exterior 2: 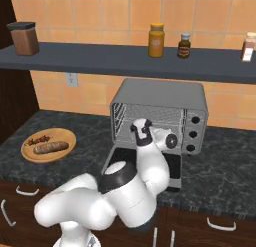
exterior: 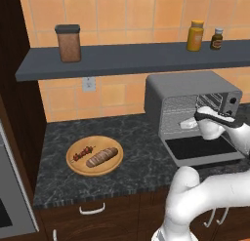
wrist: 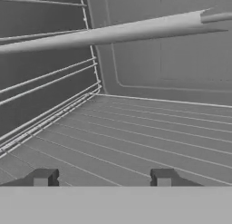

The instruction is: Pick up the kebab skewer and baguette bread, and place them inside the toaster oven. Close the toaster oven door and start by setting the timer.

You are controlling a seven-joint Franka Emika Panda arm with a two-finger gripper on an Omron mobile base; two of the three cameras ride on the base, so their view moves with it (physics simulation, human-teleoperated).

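We had the toaster oven [exterior: 193, 110] open, jaws apart and empty over its wire rack [wrist: 136, 137]. Kebab skewer [exterior: 83, 153] and baguette bread [exterior: 101, 157] lay on the wooden plate [exterior: 75, 168]; nothing was loaded.

counter [exterior: 136, 137]: plate [exterior: 78, 168], toaster oven [exterior: 185, 89] | shelf [exterior: 146, 59]: canister [exterior: 68, 42], bottles [exterior: 196, 36]

No text, brand or number can be read anywhere — the shelf jars' labels are too small.
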